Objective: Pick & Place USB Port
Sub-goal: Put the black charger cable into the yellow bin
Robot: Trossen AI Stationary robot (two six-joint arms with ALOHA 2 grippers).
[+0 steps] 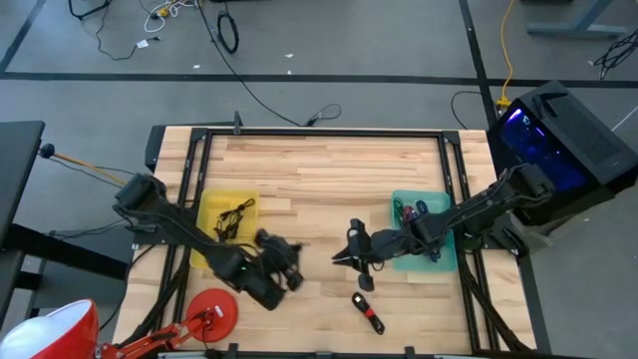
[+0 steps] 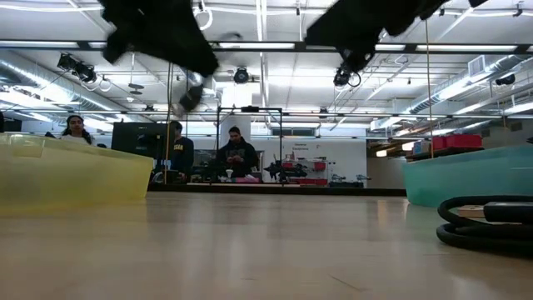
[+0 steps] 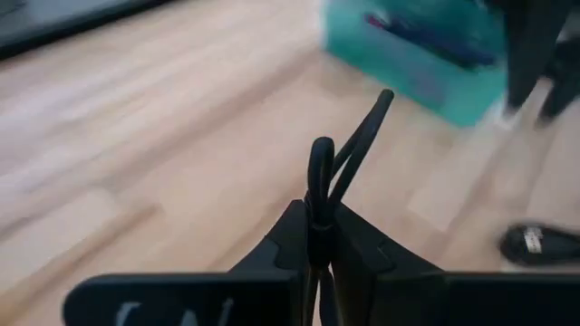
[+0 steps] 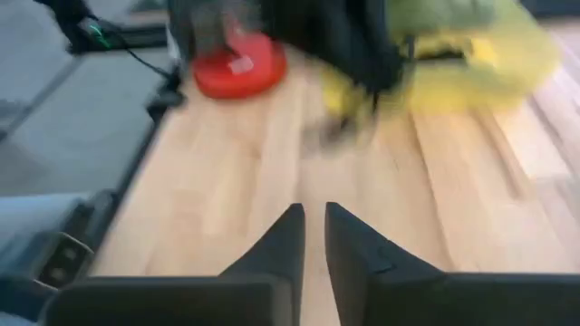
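My left gripper (image 1: 289, 264) hovers over the table's near middle, right of the yellow bin (image 1: 227, 224), and is shut on a thin black cable (image 3: 349, 149). A folded loop of that cable sticks out past the fingertips in the left wrist view. My right gripper (image 1: 339, 257) faces it from the right, left of the teal bin (image 1: 424, 234). Its fingers (image 4: 313, 217) stand a narrow gap apart with nothing between them. Another black cable with a red band (image 1: 367, 311) lies flat on the wood near the front edge. My left gripper (image 3: 317, 222) pinches the black cable between its two fingers, at a folded stretch (image 3: 319, 190) of two strands side by side. The loop's end (image 3: 381, 100) juts out past the fingertips, clear of the table. What hangs behind the fingers is hidden.
The yellow bin holds tangled black cables (image 1: 234, 214), and the teal bin holds several small items (image 1: 414, 209). A red lamp base (image 1: 212, 314) sits at the near left. In the low view a black cable coil (image 2: 487, 223) lies at the right, and people stand beyond the table.
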